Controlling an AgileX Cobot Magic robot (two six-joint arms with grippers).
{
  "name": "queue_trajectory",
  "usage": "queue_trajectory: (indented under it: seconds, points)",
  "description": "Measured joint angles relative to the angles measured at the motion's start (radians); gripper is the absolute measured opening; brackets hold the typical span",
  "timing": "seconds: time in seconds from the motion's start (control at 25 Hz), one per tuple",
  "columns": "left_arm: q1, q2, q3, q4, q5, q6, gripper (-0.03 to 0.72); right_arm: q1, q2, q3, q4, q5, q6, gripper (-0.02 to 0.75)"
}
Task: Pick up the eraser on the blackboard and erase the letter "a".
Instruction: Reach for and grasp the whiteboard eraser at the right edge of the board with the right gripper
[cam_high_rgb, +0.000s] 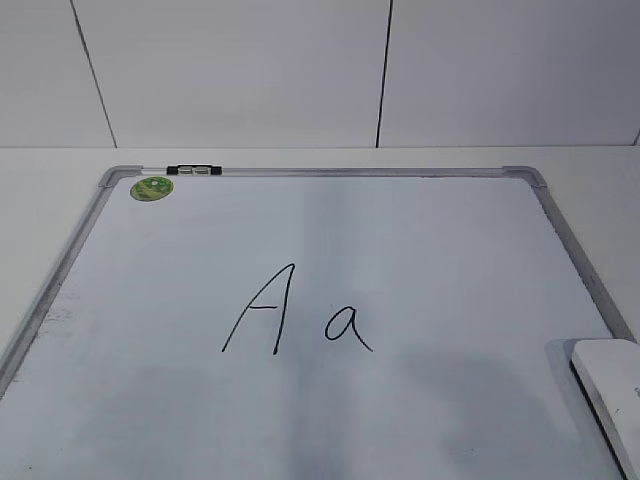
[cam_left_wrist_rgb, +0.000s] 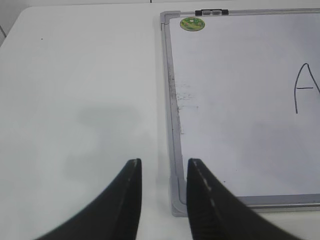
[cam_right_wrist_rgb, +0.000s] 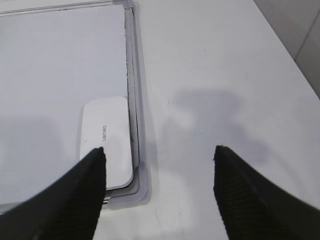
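Note:
The blackboard (cam_high_rgb: 430, 250) is a white dry-erase board with a grey frame lying flat on the table. A capital "A" (cam_high_rgb: 258, 310) and the small letter "a" (cam_high_rgb: 347, 327) are written near its middle. The white eraser (cam_high_rgb: 612, 385) lies in the board's near right corner; it also shows in the right wrist view (cam_right_wrist_rgb: 106, 140) against the frame. My right gripper (cam_right_wrist_rgb: 159, 156) is open and empty, above the table beside that corner, its left finger over the eraser's near end. My left gripper (cam_left_wrist_rgb: 164, 165) is open and empty above the board's near left corner (cam_left_wrist_rgb: 176, 200).
A round green sticker (cam_high_rgb: 151, 187) and a black-and-silver clip (cam_high_rgb: 193, 170) sit at the board's far left corner. White table (cam_left_wrist_rgb: 75, 90) lies left of the board and right of it (cam_right_wrist_rgb: 210, 75). A white panelled wall (cam_high_rgb: 300, 70) stands behind.

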Motion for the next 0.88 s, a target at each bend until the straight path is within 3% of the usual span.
queue_trajectory:
  seconds: [0.88]
  points:
    - [0.000, 0.000, 0.000, 0.000, 0.000, 0.000, 0.235, 0.002, 0.041, 0.000, -0.013, -0.008, -0.066, 0.540]
